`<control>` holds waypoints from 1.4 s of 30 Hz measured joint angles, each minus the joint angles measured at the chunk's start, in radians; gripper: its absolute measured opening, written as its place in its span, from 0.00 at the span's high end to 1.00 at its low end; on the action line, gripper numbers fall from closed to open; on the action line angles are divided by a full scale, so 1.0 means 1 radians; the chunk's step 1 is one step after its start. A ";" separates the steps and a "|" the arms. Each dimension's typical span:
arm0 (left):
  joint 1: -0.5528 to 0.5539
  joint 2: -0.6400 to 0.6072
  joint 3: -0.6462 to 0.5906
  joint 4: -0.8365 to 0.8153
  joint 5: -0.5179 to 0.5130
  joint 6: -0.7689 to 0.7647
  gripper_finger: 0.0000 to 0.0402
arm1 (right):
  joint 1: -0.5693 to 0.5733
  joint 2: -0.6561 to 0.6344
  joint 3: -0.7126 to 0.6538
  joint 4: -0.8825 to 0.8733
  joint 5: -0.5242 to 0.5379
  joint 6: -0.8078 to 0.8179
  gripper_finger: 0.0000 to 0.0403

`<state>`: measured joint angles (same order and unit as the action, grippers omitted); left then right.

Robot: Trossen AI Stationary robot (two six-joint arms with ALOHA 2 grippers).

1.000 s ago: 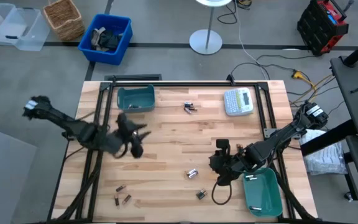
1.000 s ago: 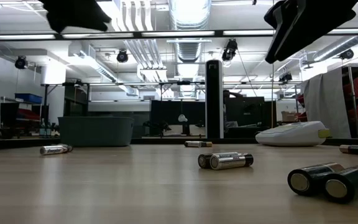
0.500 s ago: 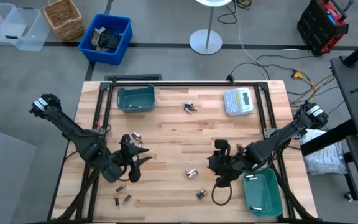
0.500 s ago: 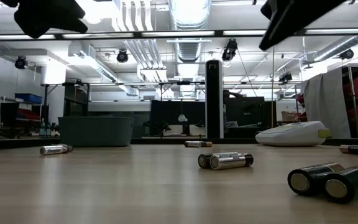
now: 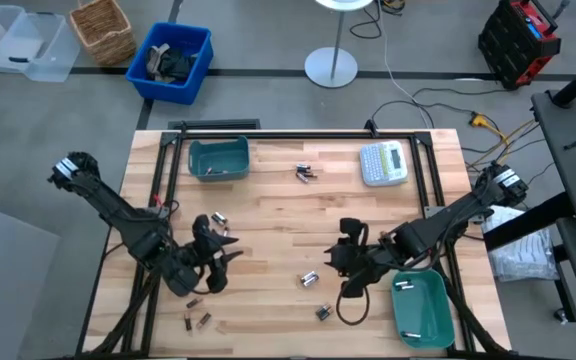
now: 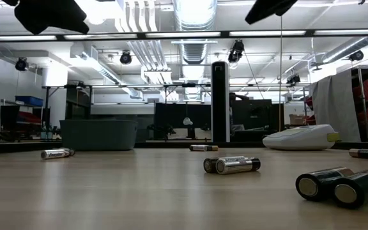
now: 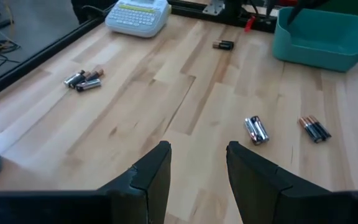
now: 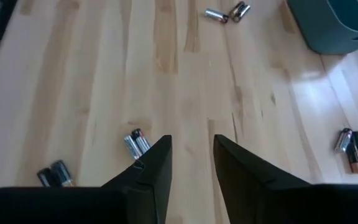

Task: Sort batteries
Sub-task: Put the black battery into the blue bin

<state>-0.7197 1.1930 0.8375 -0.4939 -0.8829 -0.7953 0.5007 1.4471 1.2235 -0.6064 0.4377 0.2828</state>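
Wooden worktop [image 5: 268, 215] is carrying scattered batteries [image 5: 310, 278]. Left tool [image 7: 196, 163] is hanging spread above its near-left part; right tool [image 8: 191, 155] is hanging spread near the right bin [image 5: 424, 310].

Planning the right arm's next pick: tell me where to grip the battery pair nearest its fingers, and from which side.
Come straight down: the two batteries lie flat on the table, side by side and touching, so no finger fits between. Probably turn the open right gripper across their length and pinch both at mid-barrel.
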 joint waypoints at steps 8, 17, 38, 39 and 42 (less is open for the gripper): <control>-0.002 0.036 -0.001 -0.003 0.082 0.000 0.66 | 0.003 0.000 0.027 0.005 -0.083 0.040 0.78; 0.000 0.049 -0.002 -0.003 0.058 0.000 0.66 | 0.049 0.039 0.025 0.018 -0.196 0.047 0.80; 0.002 0.042 -0.002 -0.022 -0.070 0.044 0.66 | 0.217 0.319 0.105 -0.021 -0.206 0.141 0.67; 0.002 0.042 -0.002 -0.021 -0.076 0.055 0.66 | 0.220 0.332 0.114 -0.042 -0.206 0.157 0.68; 0.002 0.040 -0.002 -0.010 -0.079 0.106 0.66 | 0.219 0.364 0.132 -0.100 -0.204 0.200 0.71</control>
<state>-0.7181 1.2328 0.8356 -0.5040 -0.9619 -0.6896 0.7200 1.8116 1.3555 -0.7065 0.2336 0.4830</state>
